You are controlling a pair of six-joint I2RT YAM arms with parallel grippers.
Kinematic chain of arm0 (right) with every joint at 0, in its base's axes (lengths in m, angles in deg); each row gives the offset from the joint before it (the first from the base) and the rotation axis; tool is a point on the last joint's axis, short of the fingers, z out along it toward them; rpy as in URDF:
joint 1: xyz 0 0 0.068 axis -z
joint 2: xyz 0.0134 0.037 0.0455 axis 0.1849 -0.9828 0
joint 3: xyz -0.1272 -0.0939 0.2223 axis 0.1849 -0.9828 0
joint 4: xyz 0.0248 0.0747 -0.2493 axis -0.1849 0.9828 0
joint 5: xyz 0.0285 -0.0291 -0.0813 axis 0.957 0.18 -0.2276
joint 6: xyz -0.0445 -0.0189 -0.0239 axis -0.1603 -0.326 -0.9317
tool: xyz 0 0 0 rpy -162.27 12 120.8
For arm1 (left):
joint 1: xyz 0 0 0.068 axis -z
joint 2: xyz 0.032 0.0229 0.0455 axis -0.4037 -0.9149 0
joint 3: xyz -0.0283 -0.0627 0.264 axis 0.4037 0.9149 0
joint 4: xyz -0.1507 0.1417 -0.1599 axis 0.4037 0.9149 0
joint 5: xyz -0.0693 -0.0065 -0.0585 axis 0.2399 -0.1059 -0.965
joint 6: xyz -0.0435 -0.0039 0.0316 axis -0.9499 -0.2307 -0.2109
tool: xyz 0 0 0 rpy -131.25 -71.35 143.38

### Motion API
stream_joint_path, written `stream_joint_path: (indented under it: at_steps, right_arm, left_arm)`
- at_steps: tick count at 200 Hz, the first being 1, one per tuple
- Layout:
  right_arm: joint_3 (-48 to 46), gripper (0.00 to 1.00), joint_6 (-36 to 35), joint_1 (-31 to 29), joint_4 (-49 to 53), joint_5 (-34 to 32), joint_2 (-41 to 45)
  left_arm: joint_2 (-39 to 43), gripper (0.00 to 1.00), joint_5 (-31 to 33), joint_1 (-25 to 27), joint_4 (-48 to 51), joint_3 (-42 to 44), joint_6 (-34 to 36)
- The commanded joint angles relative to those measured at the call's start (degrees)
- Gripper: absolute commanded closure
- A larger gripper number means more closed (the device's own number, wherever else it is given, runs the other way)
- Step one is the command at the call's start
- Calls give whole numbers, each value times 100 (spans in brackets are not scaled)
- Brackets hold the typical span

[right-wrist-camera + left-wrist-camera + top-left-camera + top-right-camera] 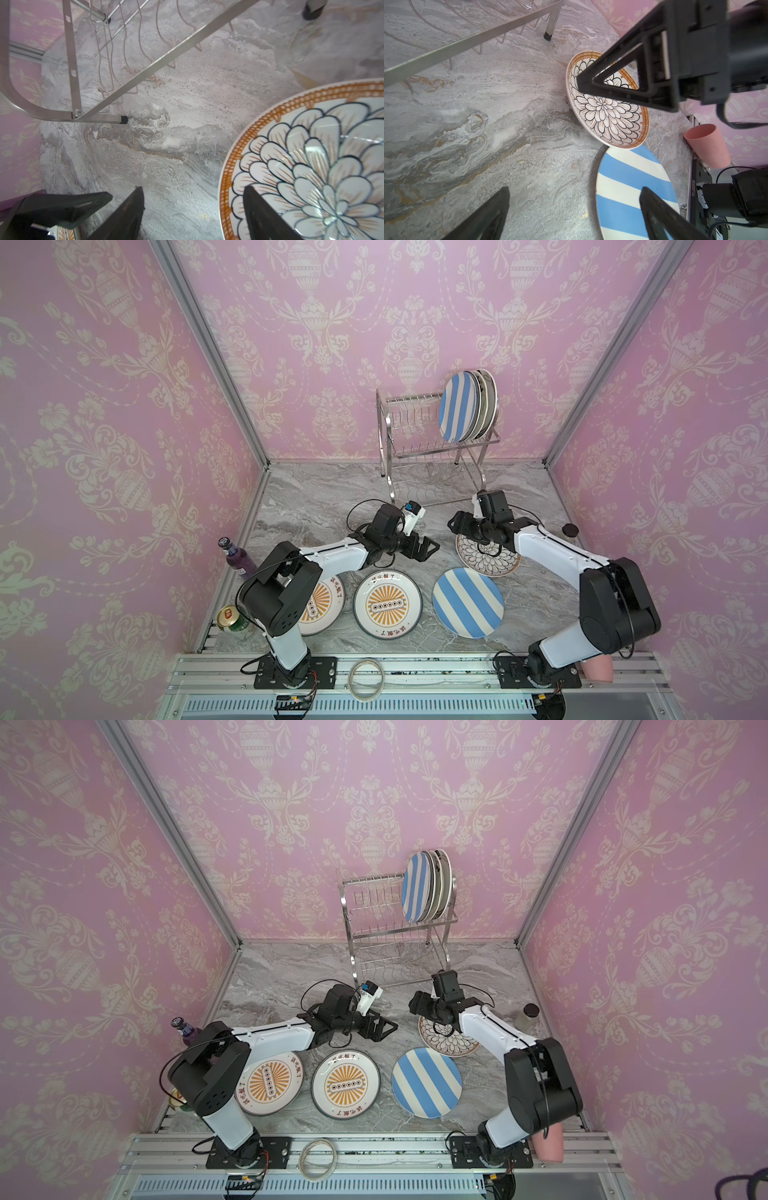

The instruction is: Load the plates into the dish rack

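Note:
The dish rack (419,435) (374,915) stands at the back, with a blue-white striped plate (458,406) and others behind it upright on its upper tier. Flat on the table lie two orange sunburst plates (387,604) (328,597), a striped plate (468,602) (629,187) and a black petal plate (490,562) (311,155). My right gripper (455,524) (193,191) is open and straddles the petal plate's rim, one finger over the plate and one over the table. My left gripper (430,549) (575,193) is open beside the striped plate, holding nothing.
A purple bottle (239,560) and a can (230,620) stand at the left edge. A black-lidded jar (570,529) sits at the right edge, a pink cup (598,668) by the right arm's base, and a tape ring (365,678) on the front rail.

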Motion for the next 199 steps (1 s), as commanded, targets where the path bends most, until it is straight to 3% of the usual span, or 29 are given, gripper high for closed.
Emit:
stream_joint_path:
  at_steps: [1,34,65,101,199]
  right_arm:
    - [-461,24,-316,564,776,-242,837]
    - [-1111,28,-478,1547,1326,-181,1962]
    - [-1578,38,-540,2152,1483,-78,2342]
    - [-2021,46,-524,2616,1032,342,2258]
    - [-2295,52,-717,2926,7,846,1395]
  left_arm:
    - [-319,1,-230,56,-213,-320,3]
    - [-659,1,-651,75,-310,-651,-122]
    - [-873,1,-733,154,-238,-851,-80]
    - [-1073,1,-732,230,-293,-1030,-142]
    - [-1664,1,-848,383,-83,-1745,-135]
